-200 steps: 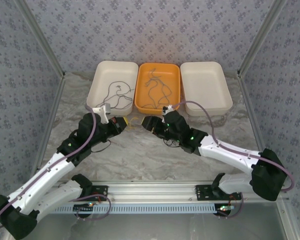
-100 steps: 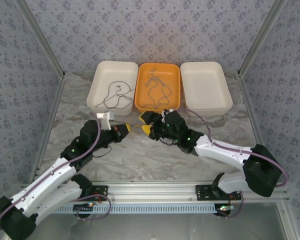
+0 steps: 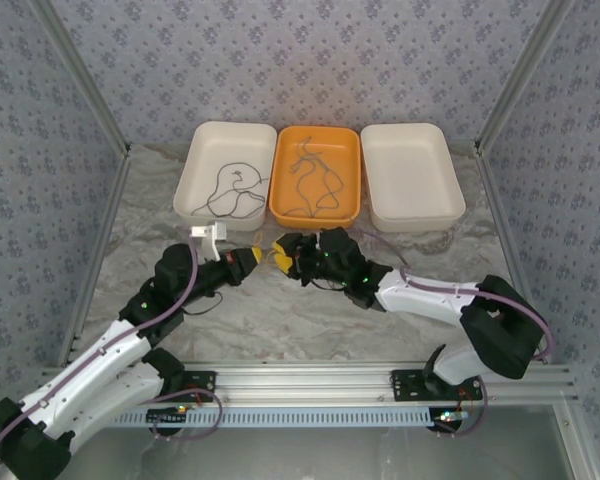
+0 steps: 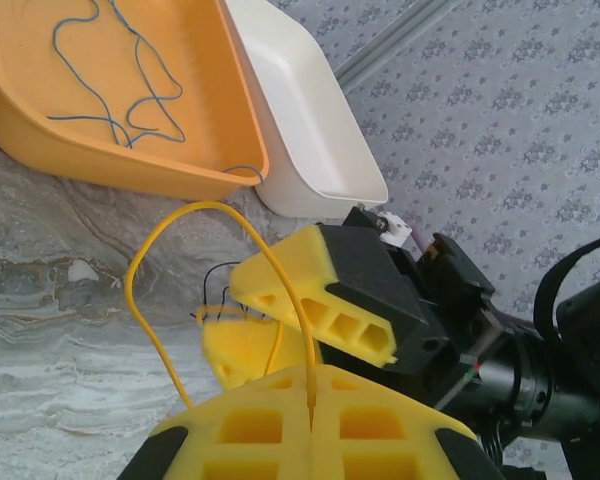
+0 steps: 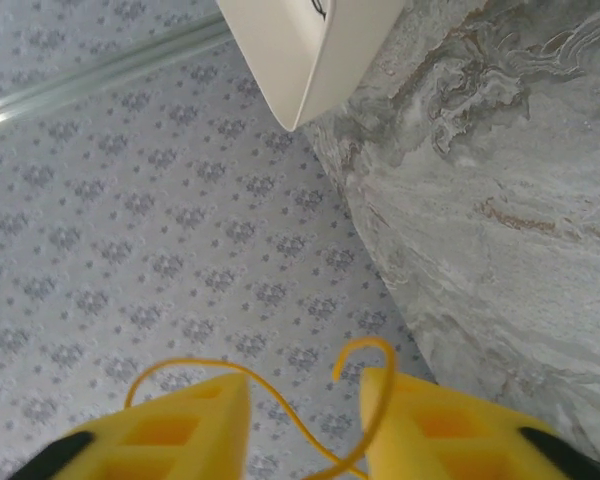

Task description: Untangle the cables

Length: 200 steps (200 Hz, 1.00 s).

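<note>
My left gripper (image 4: 312, 372) is shut on a thin yellow-tan cable (image 4: 150, 240), which loops up and round to the left above the marble table. Right behind it my right gripper (image 4: 270, 322) stands open, its jaws either side of that cable's far end. In the right wrist view the cable (image 5: 310, 445) runs loose across the gap of the right gripper (image 5: 305, 405) and curls over one finger. From above, the left gripper (image 3: 246, 258) and right gripper (image 3: 283, 256) nearly touch. Blue-green cables (image 4: 120, 85) lie in the orange tray (image 3: 350, 175). A dark cable (image 3: 230, 185) lies in the left white tray (image 3: 195, 165).
A third white tray (image 3: 412, 175) sits at the back right with nothing in it. All three trays stand just behind the grippers. Thin black wires (image 4: 215, 280) hang by the right gripper's fingers. Patterned walls and metal rails close in both sides.
The right arm has swung left and its gripper now sits right against the left gripper. The left gripper has shifted slightly, still holding the cable.
</note>
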{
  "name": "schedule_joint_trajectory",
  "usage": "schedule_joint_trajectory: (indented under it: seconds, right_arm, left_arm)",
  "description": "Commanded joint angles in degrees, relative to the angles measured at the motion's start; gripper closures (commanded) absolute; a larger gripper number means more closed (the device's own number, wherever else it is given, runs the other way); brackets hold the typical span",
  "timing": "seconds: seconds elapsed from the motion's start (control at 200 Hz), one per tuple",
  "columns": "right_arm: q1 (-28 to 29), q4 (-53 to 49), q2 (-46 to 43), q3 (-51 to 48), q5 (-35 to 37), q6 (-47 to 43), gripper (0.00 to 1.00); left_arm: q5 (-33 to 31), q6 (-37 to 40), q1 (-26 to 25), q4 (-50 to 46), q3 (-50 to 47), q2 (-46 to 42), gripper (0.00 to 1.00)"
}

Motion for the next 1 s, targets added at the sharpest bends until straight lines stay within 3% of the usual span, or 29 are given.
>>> schedule_joint_trajectory:
  seconds: [0.0, 0.125, 0.31, 0.49, 0.64, 0.869, 0.994]
  right_arm:
    - [-0.49, 2.28, 1.16, 0.08, 1.07, 1.37, 0.75]
    - [-0.93, 1.59, 0.42, -0.49, 2.91, 0.12, 1.00]
    - [-3.30, -7.73, -6.88, 2.83, 8.67, -17.56, 1.00]
    - [-2.18, -14.18, -14.73, 6.40, 15.14, -37.29, 1.00]
    - [-1.06, -18.03, -15.83, 8.69, 14.85, -45.34, 1.00]
    - [2.20, -23.16, -15.83, 12.45, 19.80, -58.38, 1.00]
    - [3.63, -18.12, -16.24, 11.44, 20.40, -69.46, 1.00]
  left_arm:
    - [0.90, 0.20, -0.68, 2.40, -1.03, -1.62, 1.00]
    - [0.87, -0.84, -1.37, 2.90, -2.04, -2.37, 1.00]
    - [-2.83, -3.97, -2.78, -2.31, -1.96, -1.70, 1.00]
    - [-7.71, -14.43, -2.80, -2.14, -5.85, -0.75, 1.00]
    - [-9.24, -21.36, -3.14, 0.98, -8.02, 0.28, 1.00]
    - [-8.19, -23.98, -3.62, -1.85, -5.73, 0.63, 0.94]
    - [-5.27, -24.67, -3.69, -3.73, -3.95, 2.64, 0.73]
